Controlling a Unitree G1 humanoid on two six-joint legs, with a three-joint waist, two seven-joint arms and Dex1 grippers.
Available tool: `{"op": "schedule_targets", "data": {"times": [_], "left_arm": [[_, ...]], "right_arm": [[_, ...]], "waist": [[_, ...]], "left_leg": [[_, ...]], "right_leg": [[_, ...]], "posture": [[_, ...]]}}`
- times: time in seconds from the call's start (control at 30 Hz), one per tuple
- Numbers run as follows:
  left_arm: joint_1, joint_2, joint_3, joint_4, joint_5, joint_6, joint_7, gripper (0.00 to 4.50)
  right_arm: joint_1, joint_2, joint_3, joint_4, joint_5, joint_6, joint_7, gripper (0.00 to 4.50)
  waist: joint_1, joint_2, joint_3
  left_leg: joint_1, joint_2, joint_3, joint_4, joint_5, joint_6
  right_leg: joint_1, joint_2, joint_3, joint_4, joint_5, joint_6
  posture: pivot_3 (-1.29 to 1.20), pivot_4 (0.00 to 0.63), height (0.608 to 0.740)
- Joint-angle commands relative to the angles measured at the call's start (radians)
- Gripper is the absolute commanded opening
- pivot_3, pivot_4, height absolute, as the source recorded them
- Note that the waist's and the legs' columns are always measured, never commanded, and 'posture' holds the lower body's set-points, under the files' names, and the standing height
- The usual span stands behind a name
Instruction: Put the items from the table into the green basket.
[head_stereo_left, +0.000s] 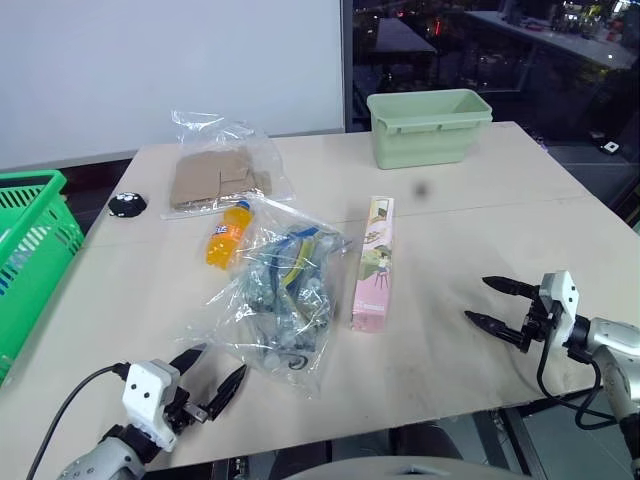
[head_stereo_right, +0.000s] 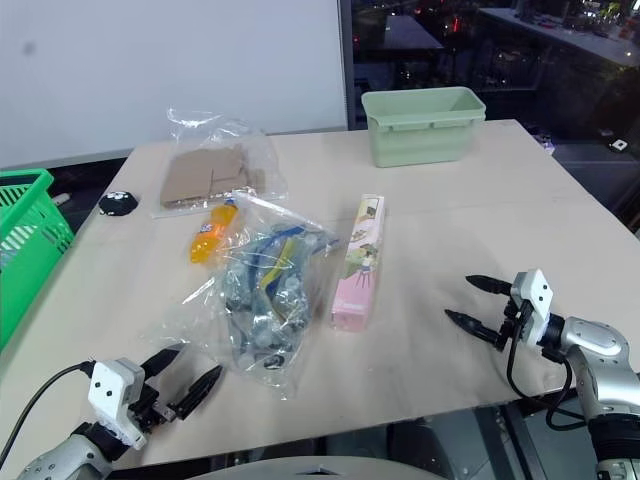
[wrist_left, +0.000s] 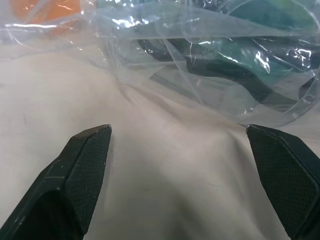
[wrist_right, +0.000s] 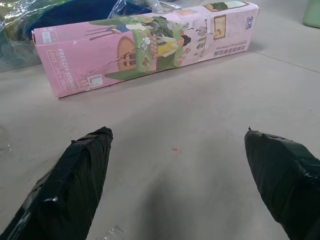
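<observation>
On the beige worktop, six items, none yet in the green basket, which stands at the far left edge with its lattice wall showing. Nearest the left gripper: clear crinkly bag of blue-yellow goods, sprawled mid-worktop, its loose near edge just ahead of the black fingertips in the left wrist view. Jaws of that gripper spread wide, empty, low over the near edge of the worktop, aimed toward the bag.

Touching the bag's far left corner: small orange soda bottle, lying on its side. Behind the bottle, toward the white wall: clear bag of brown cardboard pieces, flat on the surface. Just beside the crinkly bag on the right: long pink carton, lying flat, lengthwise away from the robot.

Right gripper low over the near right part of the worktop, well apart from the carton, pointing toward it; jaws wide, nothing between them.

Further back on the right: pale-green tub, upright. Near the far left edge: small black object.
</observation>
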Motion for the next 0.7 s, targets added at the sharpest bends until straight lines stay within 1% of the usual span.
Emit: {"op": "schedule_targets", "data": {"times": [0.03,0.13,0.5,0.6,0.7], "left_arm": [[-0.012,0.007,0.015,-0.017,-0.011,-0.016,0.001,4.47],[-0.024,0.017,0.034,0.002,-0.017,-0.016,-0.003,4.47],[-0.023,0.019,0.036,0.002,-0.021,-0.013,-0.014,4.47],[-0.017,0.022,0.056,-0.018,-0.078,0.013,-0.032,4.47],[0.025,0.050,0.061,-0.043,-0.120,0.044,-0.088,4.47]], "right_arm": [[-0.014,-0.010,-0.027,-0.013,0.008,-0.009,0.009,4.50],[-0.009,-0.012,-0.031,-0.013,0.008,-0.012,0.008,4.50],[0.002,-0.002,-0.028,-0.021,0.007,-0.015,0.007,4.50],[0.006,-0.007,-0.028,-0.028,0.014,-0.012,0.018,4.50],[0.022,-0.031,-0.030,-0.065,0.034,0.009,0.056,4.50]], "waist": [[0.000,0.000,0.000],[0.001,0.000,0.000],[0.001,-0.001,0.001],[0.001,-0.002,0.002],[0.000,-0.002,0.002]], "left_leg": [[0.000,0.000,0.000,0.000,0.000,0.000],[0.000,0.000,0.000,0.000,0.000,0.000],[0.000,0.000,0.000,0.000,0.000,0.000],[0.000,0.000,0.000,0.000,0.000,0.000],[0.000,0.000,0.000,0.000,0.000,0.000]], "right_leg": [[0.000,0.000,0.000,0.000,0.000,0.000],[0.000,0.000,0.000,0.000,0.000,0.000],[0.000,0.000,0.000,0.000,0.000,0.000],[0.000,0.000,0.000,0.000,0.000,0.000],[0.000,0.000,0.000,0.000,0.000,0.000]], "posture": [[0.09,0.000,0.740],[0.09,0.000,0.740],[0.09,0.000,0.740],[0.09,0.000,0.740],[0.09,0.000,0.740]]}}
